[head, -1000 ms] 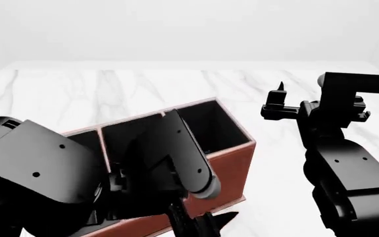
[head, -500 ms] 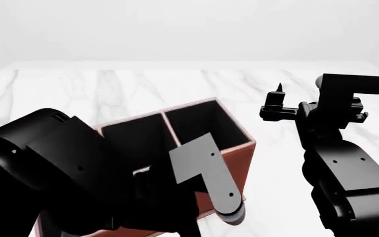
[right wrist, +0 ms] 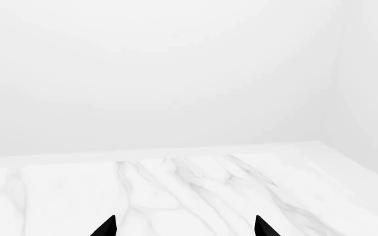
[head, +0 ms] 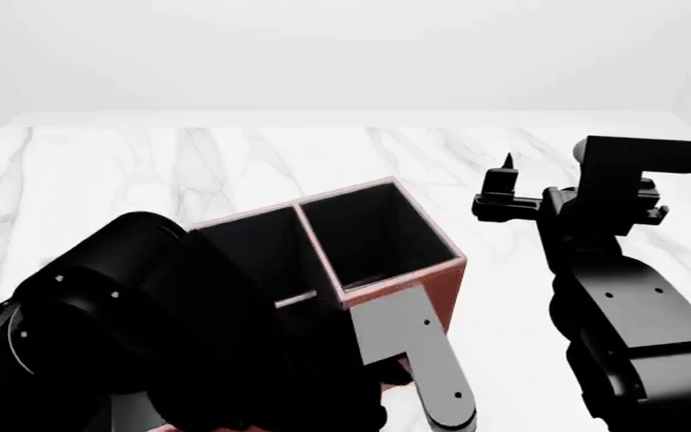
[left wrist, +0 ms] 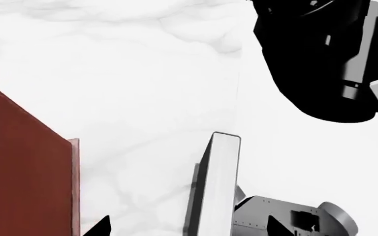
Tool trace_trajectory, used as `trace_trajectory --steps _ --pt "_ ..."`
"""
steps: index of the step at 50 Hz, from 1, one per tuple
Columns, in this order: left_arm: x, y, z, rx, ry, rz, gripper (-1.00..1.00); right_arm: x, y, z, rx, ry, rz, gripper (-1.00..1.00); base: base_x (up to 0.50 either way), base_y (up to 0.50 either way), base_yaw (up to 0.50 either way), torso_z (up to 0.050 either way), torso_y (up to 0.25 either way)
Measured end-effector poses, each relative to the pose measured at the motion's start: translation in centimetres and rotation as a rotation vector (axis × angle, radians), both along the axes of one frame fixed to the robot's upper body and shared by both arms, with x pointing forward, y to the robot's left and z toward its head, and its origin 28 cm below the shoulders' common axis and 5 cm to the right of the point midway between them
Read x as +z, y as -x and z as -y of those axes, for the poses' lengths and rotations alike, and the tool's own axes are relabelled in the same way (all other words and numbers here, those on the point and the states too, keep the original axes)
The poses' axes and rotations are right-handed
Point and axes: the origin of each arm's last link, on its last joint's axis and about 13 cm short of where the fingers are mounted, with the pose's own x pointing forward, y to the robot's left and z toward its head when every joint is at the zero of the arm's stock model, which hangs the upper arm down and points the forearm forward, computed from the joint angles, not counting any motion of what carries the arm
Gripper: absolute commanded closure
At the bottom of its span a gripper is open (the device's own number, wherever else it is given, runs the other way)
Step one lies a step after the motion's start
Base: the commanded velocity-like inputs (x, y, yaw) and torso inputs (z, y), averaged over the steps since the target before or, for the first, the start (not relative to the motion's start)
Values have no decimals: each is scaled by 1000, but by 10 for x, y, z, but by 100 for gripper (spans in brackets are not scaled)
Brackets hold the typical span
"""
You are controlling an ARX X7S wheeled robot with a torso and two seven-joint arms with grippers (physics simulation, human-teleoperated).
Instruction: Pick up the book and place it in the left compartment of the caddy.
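Note:
The book [left wrist: 223,187] stands upright on the marble, showing a dark cover and white page edges, a short way from the caddy's red-brown outer wall [left wrist: 18,177]. My left gripper [left wrist: 189,228] is open, and its two black fingertips [left wrist: 102,227] reach either side of the book without touching it. In the head view my left arm hides the book, the left gripper and the left compartment. The caddy [head: 445,286] shows only its tall square end and one middle slot. My right gripper [head: 504,184] hovers open and empty to the caddy's right, with its tips [right wrist: 108,227] over bare marble.
The marble table [head: 201,162] stretches far behind the caddy. In the left wrist view the table's edge [left wrist: 238,98] runs just beside the book, with my right arm [left wrist: 320,54] and a grey robot part [left wrist: 294,219] beyond it.
My left arm has swung down and forward in front of the caddy, uncovering the tall end compartment in the head view. The right arm has barely moved.

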Motion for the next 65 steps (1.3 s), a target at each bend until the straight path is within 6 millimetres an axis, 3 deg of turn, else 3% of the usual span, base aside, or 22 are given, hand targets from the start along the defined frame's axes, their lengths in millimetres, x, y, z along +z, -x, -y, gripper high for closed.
trace_trajectory --steps 30,65 --pt "-23 11 23 -112 -51 -57 -100 -3 0 1 2 -6 -5 -100 0 0 0 0 0" --pt "-59 1 35 -162 -107 -152 -100 -6 -1 3 0 -21 -8 -100 0 0 0 0 0"
